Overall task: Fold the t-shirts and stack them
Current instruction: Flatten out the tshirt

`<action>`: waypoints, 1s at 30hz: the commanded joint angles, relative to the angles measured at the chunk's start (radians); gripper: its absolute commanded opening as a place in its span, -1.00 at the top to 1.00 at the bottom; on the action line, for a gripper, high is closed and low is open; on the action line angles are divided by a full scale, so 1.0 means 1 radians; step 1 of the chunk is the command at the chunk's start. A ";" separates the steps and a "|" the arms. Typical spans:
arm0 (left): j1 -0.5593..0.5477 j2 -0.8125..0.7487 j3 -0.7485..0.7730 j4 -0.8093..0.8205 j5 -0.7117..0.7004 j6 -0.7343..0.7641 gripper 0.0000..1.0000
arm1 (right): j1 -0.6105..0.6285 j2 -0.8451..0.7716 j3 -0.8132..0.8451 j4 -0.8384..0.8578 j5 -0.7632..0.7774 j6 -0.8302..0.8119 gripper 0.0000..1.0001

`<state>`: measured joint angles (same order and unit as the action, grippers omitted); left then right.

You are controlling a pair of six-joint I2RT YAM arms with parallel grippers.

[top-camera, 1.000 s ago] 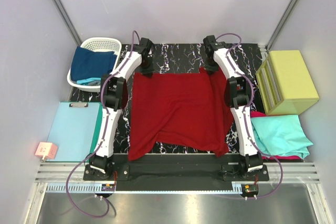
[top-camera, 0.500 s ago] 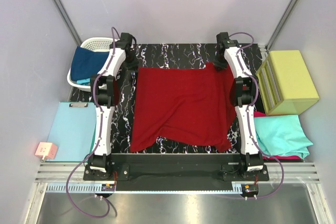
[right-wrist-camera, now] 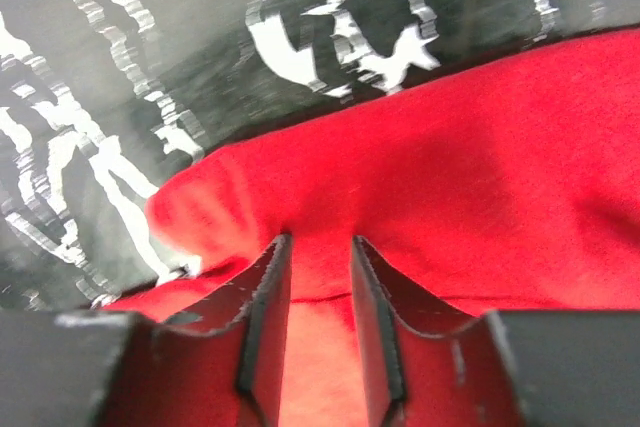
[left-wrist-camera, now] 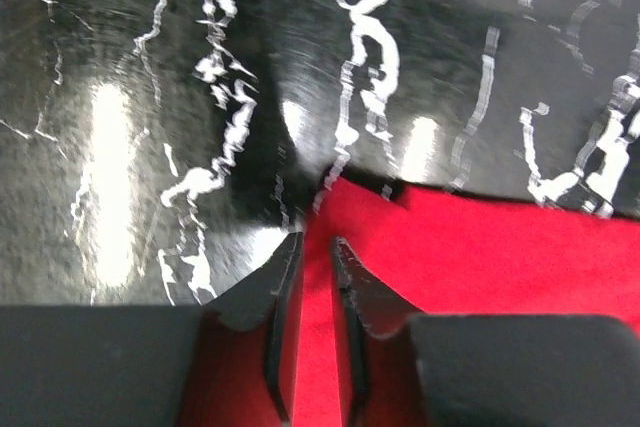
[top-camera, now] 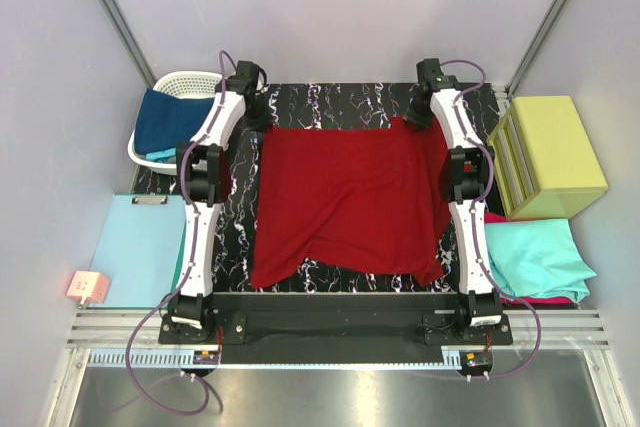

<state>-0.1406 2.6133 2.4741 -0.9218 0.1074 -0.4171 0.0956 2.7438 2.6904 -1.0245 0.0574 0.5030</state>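
Pale lilac walls (top-camera: 330,7); black marbled tabletop (top-camera: 340,107).

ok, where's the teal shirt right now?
Top view, far right: the teal shirt lies on the near side of the yellow-green box, on top of a magenta shirt.

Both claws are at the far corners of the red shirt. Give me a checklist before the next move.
1. Spread: the dark red cloth t-shirt lies flat on the black marbled table: ok.
2. Near hem straight: not ok, wavy.
3. The left claw holds the far left corner: ok, jaws nearly shut on cloth.
4. The right claw holds the far right corner: cannot tell, jaws apart, cloth between.
5. Stack spot: the teal cloth t-shirt lies flat at the right: ok.
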 commanded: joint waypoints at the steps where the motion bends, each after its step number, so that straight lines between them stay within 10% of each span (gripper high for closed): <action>1: -0.037 -0.245 -0.050 0.049 -0.043 0.009 0.39 | 0.071 -0.170 0.034 0.021 0.011 -0.023 0.18; 8: -0.063 -0.450 -0.318 0.144 -0.060 0.000 0.24 | 0.133 -0.367 -0.170 0.055 0.093 -0.035 -0.06; 18: -0.128 -0.363 -0.487 0.187 -0.037 0.032 0.51 | 0.271 -0.889 -0.941 0.337 0.219 -0.061 -0.03; 30: -0.168 -0.285 -0.475 0.199 -0.043 0.012 0.53 | 0.342 -1.076 -1.132 0.282 0.228 -0.014 -0.03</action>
<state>-0.2977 2.3386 1.9705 -0.7586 0.0746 -0.4076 0.4129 1.7435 1.5993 -0.7517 0.2546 0.4587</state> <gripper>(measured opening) 0.241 0.517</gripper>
